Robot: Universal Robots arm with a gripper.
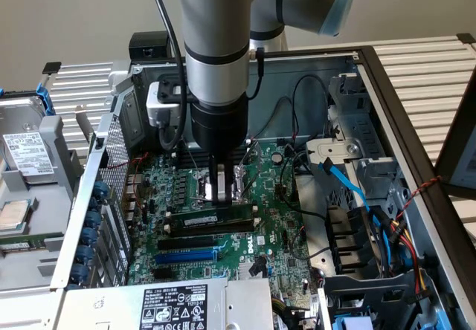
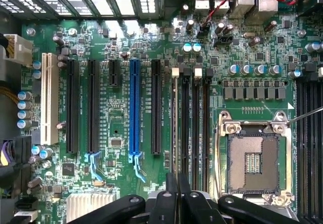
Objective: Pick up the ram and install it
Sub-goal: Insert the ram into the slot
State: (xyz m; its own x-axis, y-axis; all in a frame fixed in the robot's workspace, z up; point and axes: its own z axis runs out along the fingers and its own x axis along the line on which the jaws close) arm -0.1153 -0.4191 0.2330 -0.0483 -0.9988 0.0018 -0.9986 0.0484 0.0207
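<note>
An open desktop computer case [image 1: 387, 99] lay on its side on a slatted table [image 1: 431, 66], its green motherboard [image 1: 279, 233] facing up. A grey robot arm [image 1: 216, 40] came down from the top centre of the exterior view, with its gripper [image 1: 218, 195] low over the middle of the board.

The ram [image 1: 214, 215] – a thin green stick with a small white label – stood on edge in a memory slot directly under the gripper, running across the frame. An empty black slot [image 1: 204, 230] lay just in front of it, and the blue expansion slot [image 1: 186, 256] lay lower still, nearer the exterior view's bottom edge. A blue cable [image 1: 349, 185] curved through the drive bay on the exterior view's right. A hard drive [image 1: 26, 151] sat outside the case at the exterior view's left.

In the wrist view, the gripper [image 2: 177, 181] had its black fingers [image 2: 170, 193] drawn together, with only a hairline seam between them. The ram [image 2: 174, 128] appeared edge-on as a pale strip in line with that seam – whether the fingertips pinched it or merely met above it could not be told. The ram sat between the black expansion slot [image 2: 156, 108] beside the blue expansion slot [image 2: 134, 108] and the other memory slots [image 2: 196, 128]. The open processor socket [image 2: 252, 158] lay beyond those.
</note>
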